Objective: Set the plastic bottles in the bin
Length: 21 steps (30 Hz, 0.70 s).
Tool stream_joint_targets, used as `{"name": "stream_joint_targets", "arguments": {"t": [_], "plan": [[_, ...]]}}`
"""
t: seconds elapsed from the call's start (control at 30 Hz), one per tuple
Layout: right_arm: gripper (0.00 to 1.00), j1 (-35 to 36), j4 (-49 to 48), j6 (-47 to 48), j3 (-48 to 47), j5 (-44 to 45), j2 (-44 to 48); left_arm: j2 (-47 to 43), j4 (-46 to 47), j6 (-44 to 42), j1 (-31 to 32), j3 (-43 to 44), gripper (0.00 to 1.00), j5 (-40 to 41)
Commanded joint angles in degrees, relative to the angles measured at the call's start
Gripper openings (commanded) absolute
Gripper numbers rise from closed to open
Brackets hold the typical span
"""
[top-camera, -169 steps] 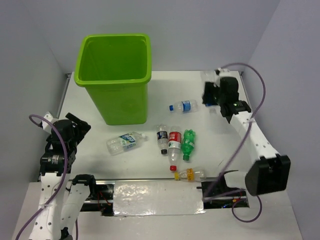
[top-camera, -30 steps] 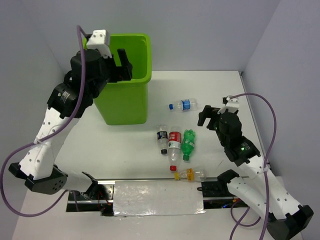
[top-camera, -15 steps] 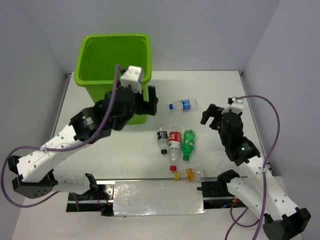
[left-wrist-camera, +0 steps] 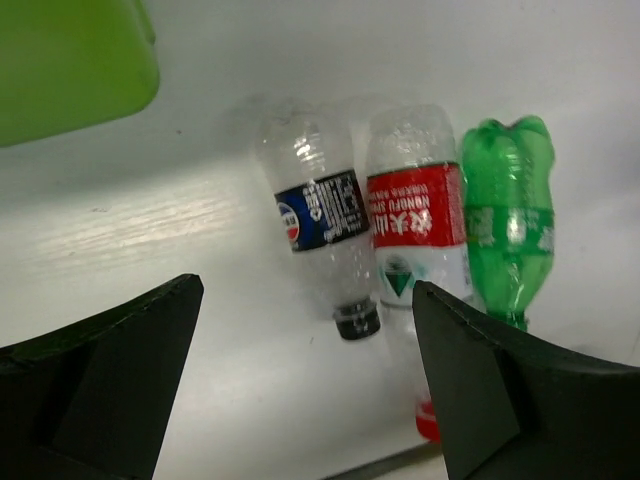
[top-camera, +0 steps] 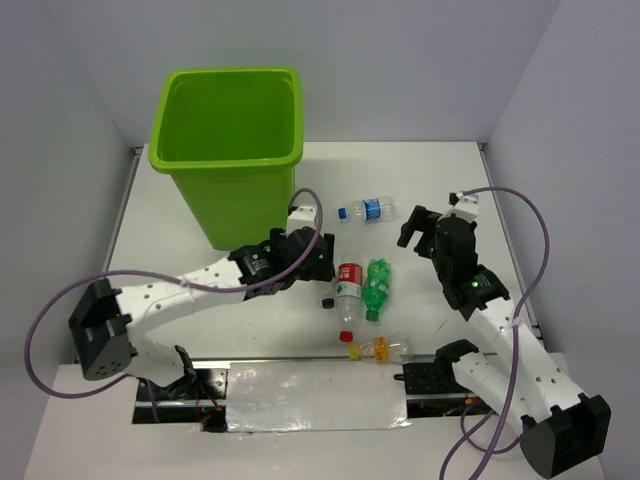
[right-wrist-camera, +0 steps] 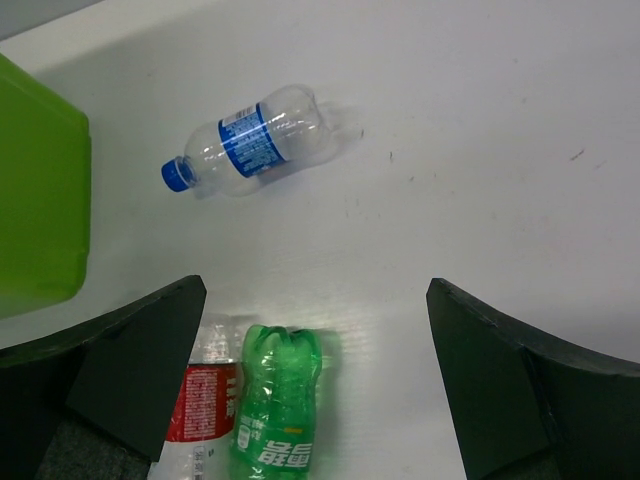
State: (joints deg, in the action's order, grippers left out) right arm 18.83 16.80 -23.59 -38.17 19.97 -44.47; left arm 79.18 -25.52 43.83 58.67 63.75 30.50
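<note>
a: jaws?
b: left gripper (top-camera: 308,254) and right gripper (top-camera: 424,228) both stood wide apart, empty.
a: target?
b: dark-label bottle (left-wrist-camera: 322,212) lay under the left one, just beside the red-label bottle (left-wrist-camera: 415,205); best straddled mid-body, clear of it.

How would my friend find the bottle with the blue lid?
Find the big green bin at the back of the white table. Right of its base, one clear bottle lies on its side, alone. Only it has a bright blue cap; the three bottles nearer the arms lie huddled together.
</note>
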Motion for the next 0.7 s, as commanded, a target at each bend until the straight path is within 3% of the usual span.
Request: {"name": "stream_joint_targets", "arguments": {"t": [0.0, 0.17, 0.47, 0.67], "plan": [[1.00, -0.63, -3.44, -0.75, 0.03, -0.81, -1.67, 5.10, 7.93, 3.27, -5.06, -0.81, 0.99, -8.07], [1.00, -0.64, -2.03, -0.75, -0.93, 0.42, -3.95, 13.00, 14.61, 1.61, -6.20, -0.21, 0.99, -13.62], [1.00, -0.72, -1.77, -0.40, -1.47, 0.60, -5.28, 21.98, 15.34, 2.66, -9.10, 1.64, 0.99, -19.43], [1.00, -0.72, -1.68, -0.40, -1.47, 0.86, -4.67, 23.92, 12.60, 4.50, -9.46, 1.73, 0.83, -17.75]]}}
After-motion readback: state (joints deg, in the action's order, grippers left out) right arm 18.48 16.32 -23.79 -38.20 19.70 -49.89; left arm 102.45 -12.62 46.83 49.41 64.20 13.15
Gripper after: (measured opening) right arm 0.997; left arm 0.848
